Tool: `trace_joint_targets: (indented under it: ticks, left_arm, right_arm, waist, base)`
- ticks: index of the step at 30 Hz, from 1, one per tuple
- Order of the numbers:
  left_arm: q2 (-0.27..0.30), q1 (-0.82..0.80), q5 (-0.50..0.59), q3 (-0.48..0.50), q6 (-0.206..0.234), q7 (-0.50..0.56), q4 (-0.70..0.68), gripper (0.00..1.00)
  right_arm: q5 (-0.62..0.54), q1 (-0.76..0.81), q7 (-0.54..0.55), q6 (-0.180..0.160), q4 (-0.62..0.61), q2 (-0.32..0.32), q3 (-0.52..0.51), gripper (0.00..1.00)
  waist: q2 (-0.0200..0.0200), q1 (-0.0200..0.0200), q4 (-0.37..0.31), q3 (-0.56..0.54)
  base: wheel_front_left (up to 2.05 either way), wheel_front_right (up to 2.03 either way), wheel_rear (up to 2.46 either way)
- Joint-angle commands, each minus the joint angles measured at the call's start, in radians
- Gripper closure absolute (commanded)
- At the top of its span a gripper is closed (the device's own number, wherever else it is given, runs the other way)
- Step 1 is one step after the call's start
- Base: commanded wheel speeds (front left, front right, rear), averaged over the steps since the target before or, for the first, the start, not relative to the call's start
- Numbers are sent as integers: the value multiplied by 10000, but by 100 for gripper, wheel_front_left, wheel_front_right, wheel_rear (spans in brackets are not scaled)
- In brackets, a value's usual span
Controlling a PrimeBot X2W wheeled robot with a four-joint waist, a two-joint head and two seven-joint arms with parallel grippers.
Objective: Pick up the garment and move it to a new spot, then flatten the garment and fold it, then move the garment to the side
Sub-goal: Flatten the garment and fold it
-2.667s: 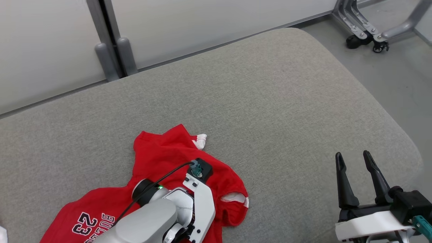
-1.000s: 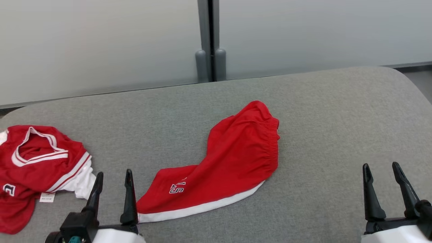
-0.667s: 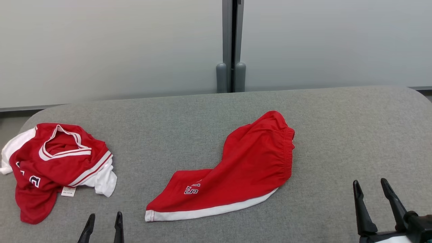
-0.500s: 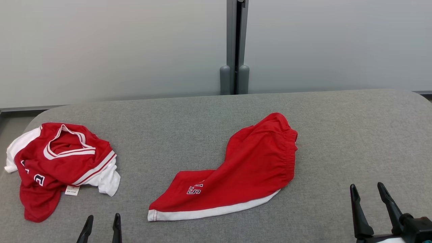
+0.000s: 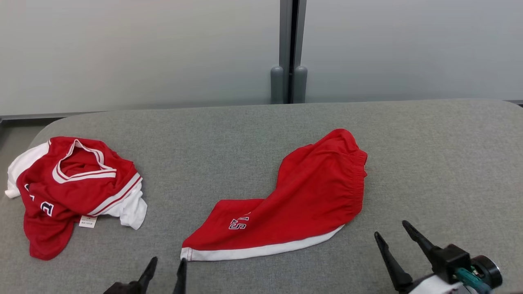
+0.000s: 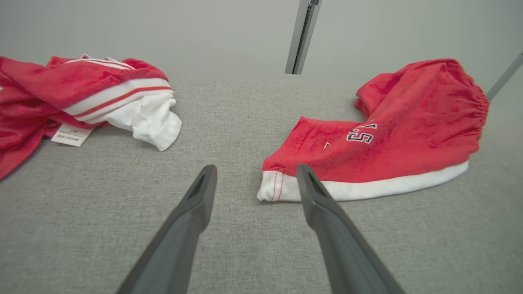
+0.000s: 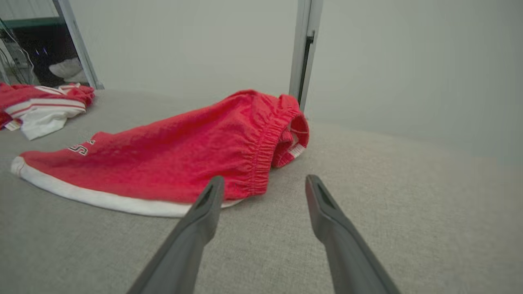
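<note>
**Flanking the shorts, both grippers wide and empty**

Left gripper [image 5: 167, 266] sits at the bottom edge of the head view, left of centre. Its 2 fingers are spread wide and hold nothing. In its wrist view the white hem [image 6: 367, 190] corner lies just past the fingertips, between them, and looks untouched. Right gripper [image 5: 390, 229] is at the lower right, tilted toward the upper left, and is also wide and empty. Its wrist view puts the gathered waistband [image 7: 261, 159] just ahead of the finger on the left of that view.

The shorts [image 5: 310, 196] lie mid-frame on the grey cushion [image 5: 429, 163]. They are bent in the middle, with the hem toward the lower left and the waistband toward the upper right. A crumpled jersey [image 5: 77, 192] sits at the left of the frame, well apart from them.

The pick-up looks not yet begun, and the shorts seem to be the target. Likely trouble:

- A finger slides over the hem instead of under it, so the pinch takes only 1 layer, or cushion cloth with it.
- The elastic end bunches in the right grip and slips out under the weight.
- The 2 arms lift unevenly, which deepens the bend and makes flattening harder.
- A carry toward the left of the frame drops the shorts onto the jersey or drags it along.
</note>
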Motion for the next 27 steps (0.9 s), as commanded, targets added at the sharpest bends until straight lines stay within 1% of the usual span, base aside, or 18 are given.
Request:
trace_joint_targets:
  ticks: [1, 3, 5, 9, 14, 20, 27]
  left_arm:
    - [46, -411, -120, -289, -67, 253, 157, 0]
    - [55, -735, -279, -591, -99, 629, 387, 0]
    - [49, -1085, -428, -852, -122, 824, 486, 0]
    - [45, -1592, -654, -1164, -126, 1054, 808, 0]
    - [28, -2073, -790, -1443, -132, 1150, 1161, 0]
    - [66, -2470, -1085, -1712, -140, 1155, 1388, 0]
    - [164, -2832, -1370, -1943, -124, 1478, 1759, 0]
  right_arm:
    - [87, -555, 78, 10, 680, -259, 440, 0]
    - [100, -1199, 360, 10, 1542, -525, 1243, 0]
    - [235, -1801, 541, 10, 2223, -682, 1806, 0]
    - [472, -2898, 518, 10, 3300, -840, 2656, 0]
    - [688, -3980, 377, 10, 4269, -994, 3538, 0]
    - [1067, -4868, 130, 10, 4895, -1084, 4272, 0]
    - [1837, -5388, 18, 12, 4883, -1158, 5509, 0]
  waist:
    - [-1, 0, 147, 211]
    - [-1, 0, 248, 421]
    - [-1, 0, 348, 638]
    - [-1, 0, 449, 1050]
    - [-1, 0, 476, 1515]
    - [-1, 0, 476, 1931]
    - [-1, 0, 495, 2270]
  base:
    - [0, 0, 0]
    - [0, 0, 0]
    - [0, 0, 0]
    - [0, 0, 0]
    - [0, 0, 0]
    - [0, 0, 0]
    - [0, 0, 0]
